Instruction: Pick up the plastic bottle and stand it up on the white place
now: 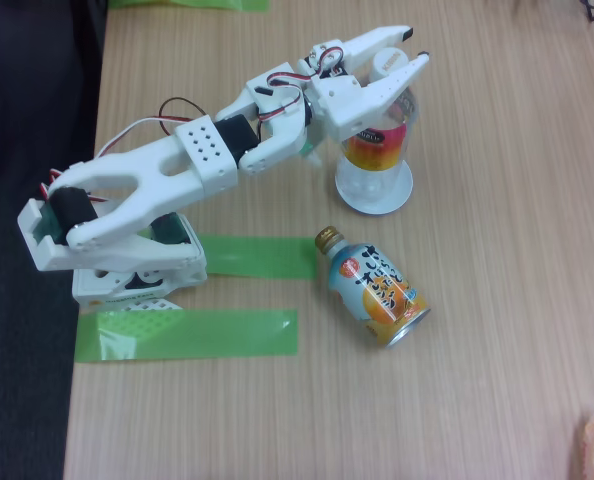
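Though blurred, label print on plastic bottle point(375, 140)

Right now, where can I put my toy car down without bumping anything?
The wood tabletop is bare right of the lying light-blue and orange can, and along the bottom edge below the green tape strips. It is crowded up top, where the white gripper surrounds the clear plastic bottle standing on the round white disc.

Colours we see on the wooden table point(497, 400)

We note a clear bottle point(374, 150) with a yellow-to-red label, a white disc point(402, 190), a blue-orange can point(379, 288), and green tape strips point(187, 333).
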You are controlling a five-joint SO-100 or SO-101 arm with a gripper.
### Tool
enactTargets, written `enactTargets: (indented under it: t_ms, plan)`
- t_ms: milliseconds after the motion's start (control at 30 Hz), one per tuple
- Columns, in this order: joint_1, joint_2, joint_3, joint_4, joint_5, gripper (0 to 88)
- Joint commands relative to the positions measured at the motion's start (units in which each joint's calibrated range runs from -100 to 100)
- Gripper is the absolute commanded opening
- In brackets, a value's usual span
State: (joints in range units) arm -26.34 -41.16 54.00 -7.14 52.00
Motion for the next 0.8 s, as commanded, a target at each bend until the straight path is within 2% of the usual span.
enactTargets:
  t_ms: [0,767]
  plan:
    - [-0.41,-0.21,-3.80,0.10,0.14,7.3]
    - [-0.41,2.98,-4.88,-0.07,0.14,7.3]
